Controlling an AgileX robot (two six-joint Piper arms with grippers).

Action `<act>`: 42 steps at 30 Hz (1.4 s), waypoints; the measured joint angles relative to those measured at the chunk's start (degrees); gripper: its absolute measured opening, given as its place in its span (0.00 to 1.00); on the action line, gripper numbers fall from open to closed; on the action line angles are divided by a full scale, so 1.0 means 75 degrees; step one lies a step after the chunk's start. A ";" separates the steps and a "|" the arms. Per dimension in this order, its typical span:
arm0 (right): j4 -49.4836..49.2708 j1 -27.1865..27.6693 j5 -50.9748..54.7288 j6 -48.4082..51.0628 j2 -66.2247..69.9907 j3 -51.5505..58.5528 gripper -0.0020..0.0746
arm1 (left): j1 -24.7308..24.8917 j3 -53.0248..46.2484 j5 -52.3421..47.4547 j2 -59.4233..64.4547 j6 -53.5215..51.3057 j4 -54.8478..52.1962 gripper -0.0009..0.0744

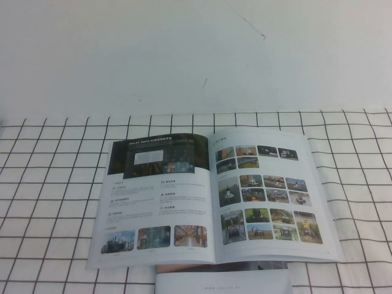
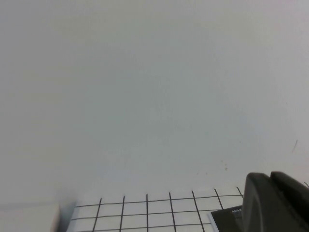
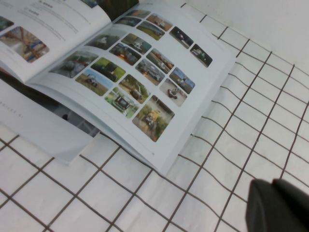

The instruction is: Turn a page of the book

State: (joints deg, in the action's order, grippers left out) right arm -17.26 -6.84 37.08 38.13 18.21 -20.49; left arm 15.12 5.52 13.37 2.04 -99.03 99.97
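2 grippers (image 2: 275,203) (image 3: 277,205) off book (image 1: 211,199); booklet (image 1: 223,282) underneath.

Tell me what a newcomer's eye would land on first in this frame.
The open book lies flat on the black-gridded white cloth, its right-hand page filled with rows of small colour photos. A pale booklet sticks out from under its near edge. Neither arm shows from above; the left gripper and right gripper appear only as dark tips in their wrist views.

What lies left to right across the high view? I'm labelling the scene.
Bare checked cloth → banner page → the page → cloth again. Both grippers are outside this view.
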 joint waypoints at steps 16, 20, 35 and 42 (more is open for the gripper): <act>-0.0012 0.0000 0.0000 0.0000 0.0000 0.0000 0.03 | -0.0061 -0.0891 -0.0646 -0.0343 0.7183 -0.8162 0.01; -0.0034 0.0000 0.0000 0.0000 0.0000 0.0000 0.03 | -0.0478 -0.0902 -0.1846 -0.0343 1.0193 -1.0707 0.01; -0.0070 0.0000 0.0027 0.0000 0.0000 0.0000 0.03 | -0.1599 -0.0949 -0.4163 -0.0349 1.2696 -1.1979 0.01; -0.0070 0.0000 0.0027 0.0000 0.0000 0.0000 0.02 | -0.1292 -0.0935 -0.4207 -0.0349 1.2696 -1.2085 0.01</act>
State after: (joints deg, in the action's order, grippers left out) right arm -17.79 -6.84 37.28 38.13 18.21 -20.49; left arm 5.44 -1.50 -18.18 -0.57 -3.81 9.33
